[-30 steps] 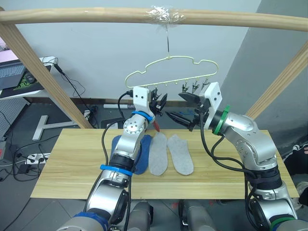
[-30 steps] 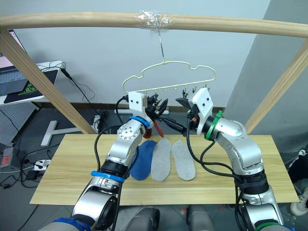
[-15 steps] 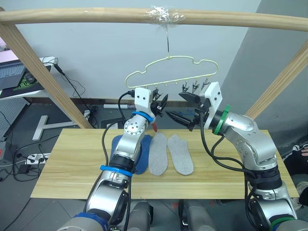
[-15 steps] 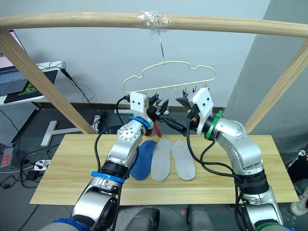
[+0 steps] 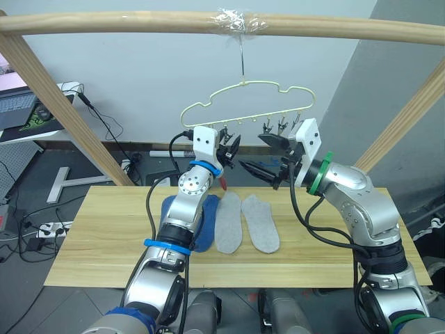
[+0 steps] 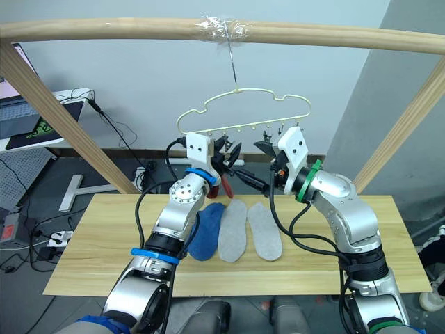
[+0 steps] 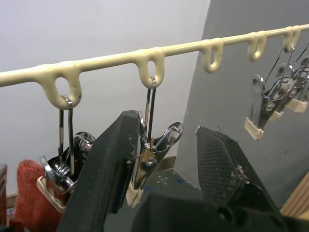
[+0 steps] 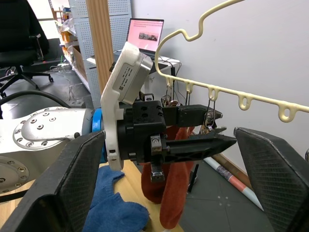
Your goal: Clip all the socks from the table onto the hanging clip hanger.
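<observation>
The pale yellow-green clip hanger (image 5: pixel 243 97) hangs by its hook from a wooden pole. My left gripper (image 5: pixel 229 149) is raised to its left clips, open, with one metal clip (image 7: pixel 150 162) between the fingers and touching one finger (image 7: pixel 104 174). Rust red sock fabric (image 8: pixel 169 193) hangs from the neighbouring clip (image 7: pixel 55 186). My right gripper (image 5: pixel 262 155) is wide open just right of the left one, its fingers pointing at it, holding nothing. On the table (image 5: pixel 97 229) lie a blue sock (image 5: pixel 201 219) and two light grey socks (image 5: pixel 228 221) (image 5: pixel 261 223), side by side.
A thick wooden pole frame (image 5: pixel 104 21) spans the top, with slanted legs (image 5: pixel 62 104) (image 5: pixel 410 118) on both sides. A laptop (image 5: pixel 14 108) sits on a desk at the far left, with cables and a power strip (image 5: pixel 49 228) on the floor.
</observation>
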Motion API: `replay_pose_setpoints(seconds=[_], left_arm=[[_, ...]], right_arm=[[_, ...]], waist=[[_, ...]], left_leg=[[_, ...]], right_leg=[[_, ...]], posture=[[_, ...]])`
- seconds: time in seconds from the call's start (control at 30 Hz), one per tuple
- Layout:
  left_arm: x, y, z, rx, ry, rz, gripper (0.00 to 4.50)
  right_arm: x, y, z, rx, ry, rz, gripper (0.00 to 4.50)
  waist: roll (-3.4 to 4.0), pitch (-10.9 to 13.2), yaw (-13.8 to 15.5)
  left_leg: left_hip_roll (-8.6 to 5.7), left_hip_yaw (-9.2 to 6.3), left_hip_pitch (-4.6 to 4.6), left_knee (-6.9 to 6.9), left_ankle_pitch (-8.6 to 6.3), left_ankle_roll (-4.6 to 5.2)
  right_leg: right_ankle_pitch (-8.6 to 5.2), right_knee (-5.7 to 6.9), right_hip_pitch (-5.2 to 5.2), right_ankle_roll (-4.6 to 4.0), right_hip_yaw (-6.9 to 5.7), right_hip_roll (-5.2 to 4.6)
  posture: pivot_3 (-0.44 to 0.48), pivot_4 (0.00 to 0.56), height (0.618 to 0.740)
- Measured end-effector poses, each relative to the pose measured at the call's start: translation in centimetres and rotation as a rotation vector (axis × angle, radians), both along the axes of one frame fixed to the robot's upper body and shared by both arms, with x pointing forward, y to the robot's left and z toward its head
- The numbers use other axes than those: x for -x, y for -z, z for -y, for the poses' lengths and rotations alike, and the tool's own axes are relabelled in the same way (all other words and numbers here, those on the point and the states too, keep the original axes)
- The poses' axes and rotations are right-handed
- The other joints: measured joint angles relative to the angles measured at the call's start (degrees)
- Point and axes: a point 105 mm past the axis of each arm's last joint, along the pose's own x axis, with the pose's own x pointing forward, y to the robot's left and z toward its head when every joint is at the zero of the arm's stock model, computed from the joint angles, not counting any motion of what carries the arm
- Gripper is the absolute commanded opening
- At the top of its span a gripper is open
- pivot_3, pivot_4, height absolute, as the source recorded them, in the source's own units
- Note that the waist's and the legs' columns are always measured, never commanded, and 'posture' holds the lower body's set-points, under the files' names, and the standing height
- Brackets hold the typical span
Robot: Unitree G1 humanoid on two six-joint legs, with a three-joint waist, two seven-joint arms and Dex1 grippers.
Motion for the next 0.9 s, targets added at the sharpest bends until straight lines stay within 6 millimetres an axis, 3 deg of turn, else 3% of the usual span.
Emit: replay_pose_setpoints(seconds=[0.13,0.6,0.63,0.8,0.9], left_arm=[[0.02,0.01,0.05,-0.001,0.006,-0.001,0.3],[0.02,0.02,0.01,0.0,0.007,-0.003,0.3],[0.02,0.01,0.02,0.001,0.007,-0.003,1.02],[0.04,-0.11,0.0,0.001,0.003,0.003,2.42],[0.02,-0.12,-0.05,0.001,-0.002,0.004,2.42]], right_arm=[[0.05,-0.04,-0.05,-0.007,-0.005,-0.003,4.5],[-0.05,-0.09,0.03,-0.014,0.007,-0.005,4.5],[-0.05,-0.09,0.03,-0.014,0.007,-0.005,4.5],[-0.06,-0.09,0.03,-0.014,0.008,-0.005,4.5],[-0.06,-0.09,0.04,-0.014,0.008,-0.005,4.5]], waist=[[0.0,0.0,0.0],[0.0,0.0,0.0],[0.0,0.0,0.0],[0.0,0.0,0.0],[0.0,0.0,0.0]], left_leg=[[0.0,0.0,0.0,0.0,0.0,0.01],[0.0,0.0,0.0,0.01,0.0,0.01],[0.0,0.0,0.0,0.01,0.0,0.01],[0.0,0.0,0.0,0.01,-0.01,0.01],[0.0,0.0,0.0,0.02,-0.01,0.01]], right_leg=[[0.0,0.0,0.0,0.0,0.0,0.0],[0.0,0.02,0.0,0.0,0.01,0.0],[0.0,0.02,0.0,0.0,0.01,0.0],[0.0,0.02,0.0,0.0,0.01,0.0],[0.0,0.03,0.0,0.0,0.01,0.0]], posture=[[-0.012,0.208,0.74],[-0.012,0.21,0.74],[-0.012,0.21,0.74],[-0.012,0.21,0.74],[-0.012,0.21,0.74]])
